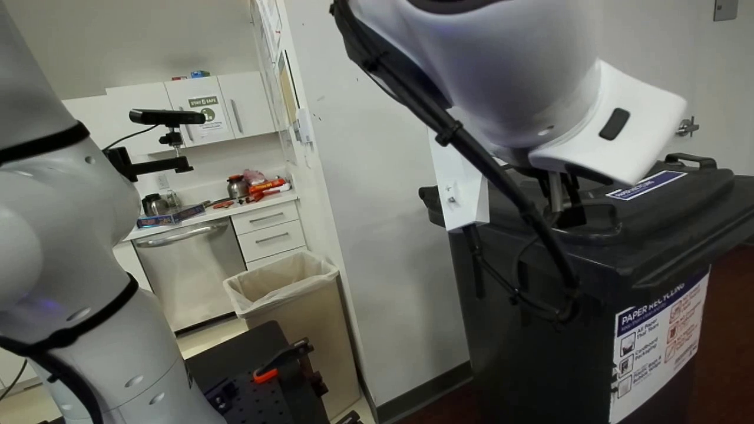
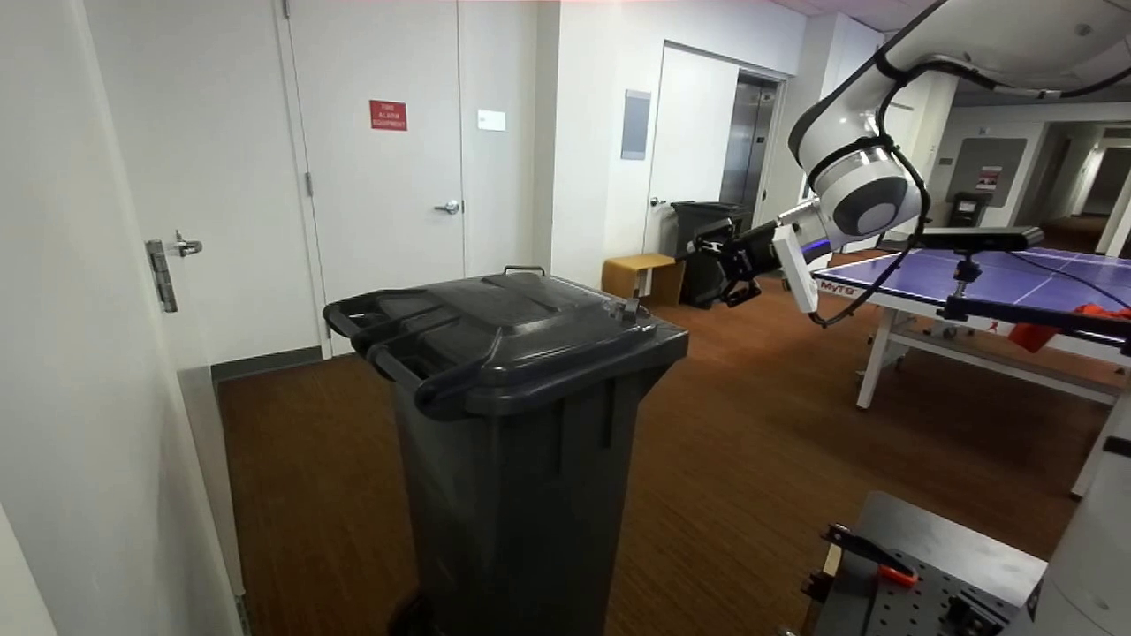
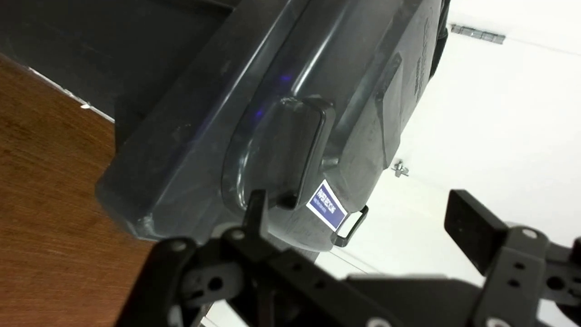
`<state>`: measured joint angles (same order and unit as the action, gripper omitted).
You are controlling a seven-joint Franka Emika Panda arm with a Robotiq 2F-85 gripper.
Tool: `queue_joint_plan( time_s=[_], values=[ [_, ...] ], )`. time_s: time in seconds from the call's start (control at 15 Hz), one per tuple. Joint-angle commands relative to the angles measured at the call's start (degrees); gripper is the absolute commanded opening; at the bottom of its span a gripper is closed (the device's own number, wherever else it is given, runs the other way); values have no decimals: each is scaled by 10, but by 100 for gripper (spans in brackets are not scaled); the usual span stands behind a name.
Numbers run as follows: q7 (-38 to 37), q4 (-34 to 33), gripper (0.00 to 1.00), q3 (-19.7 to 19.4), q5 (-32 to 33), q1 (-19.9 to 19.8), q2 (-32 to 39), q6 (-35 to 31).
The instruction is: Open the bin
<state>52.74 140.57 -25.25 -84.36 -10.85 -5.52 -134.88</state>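
Note:
The bin is a large dark grey-black wheelie bin, in both exterior views [image 1: 530, 341] [image 2: 521, 495]. Its hinged lid [image 2: 548, 322] is shut. The paper recycling label [image 1: 660, 347] is on its front. In the wrist view the lid [image 3: 363, 86] shows a loop handle [image 3: 316, 147] near its front edge and a smaller handle [image 3: 357, 229] at a side. My gripper [image 2: 714, 272] is open and empty, on the front side of the bin. In the wrist view its fingers [image 3: 356, 206] are wide apart, with the lid beyond the left finger. In an exterior view the arm largely hides it.
A beige container [image 1: 309, 335] with a white liner stands by the wall edge [image 1: 377, 235]. The robot's base plate [image 2: 937, 583] is near the bin. A purple table-tennis table [image 2: 990, 283], a wooden stool [image 2: 641, 263] and doors [image 2: 380, 194] are farther back.

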Motion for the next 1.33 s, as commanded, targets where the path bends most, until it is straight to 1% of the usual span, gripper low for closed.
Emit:
queue_joint_plan(
  time_s=[0.0,0.27,0.47,0.53,1.27],
  values=[
    [-15,-33,100,27,-34,-32,37,31],
    [-18,-52,100,43,-56,-41,67,41],
    [-1,-68,100,53,-95,-43,94,47],
    [-5,-46,100,54,-69,-43,67,26],
    [-4,-48,100,57,-70,-45,75,26]
  ],
)
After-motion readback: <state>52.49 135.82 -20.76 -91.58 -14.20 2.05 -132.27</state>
